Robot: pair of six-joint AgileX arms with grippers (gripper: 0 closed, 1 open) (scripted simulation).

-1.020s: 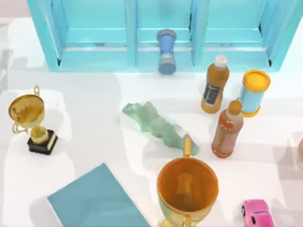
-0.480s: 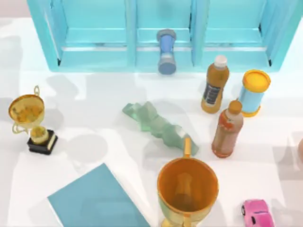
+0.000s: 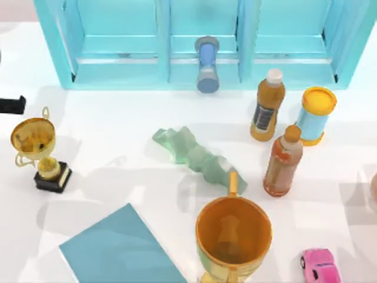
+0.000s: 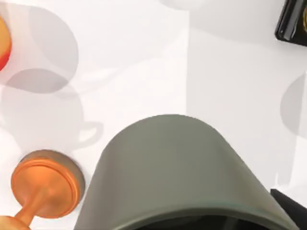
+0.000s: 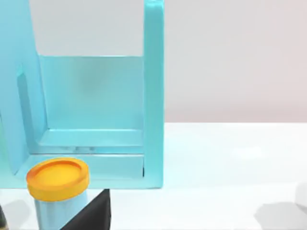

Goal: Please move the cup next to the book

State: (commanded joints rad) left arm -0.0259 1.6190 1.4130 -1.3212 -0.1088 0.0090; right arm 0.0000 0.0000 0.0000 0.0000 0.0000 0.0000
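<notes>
White counter carries everything, with a pale blue shelf unit standing along its far edge and a plain pale wall behind it. At the counter's left edge, beside the small gold trophy, a dark part of my left arm pokes in. From the left wrist, the cup looms close under the camera, a dark grey cylinder held above the counter, so the left hand appears closed around it, though its fingers are hidden and how far they stand apart cannot be told. An orange object with a round end and a stem sits near the cup in that view. The book lies flat near the front left of the counter. A green cloth lies mid-counter, two bottles and a yellow-lidded can stand to the right, and a pink toy car sits at the front right.
</notes>
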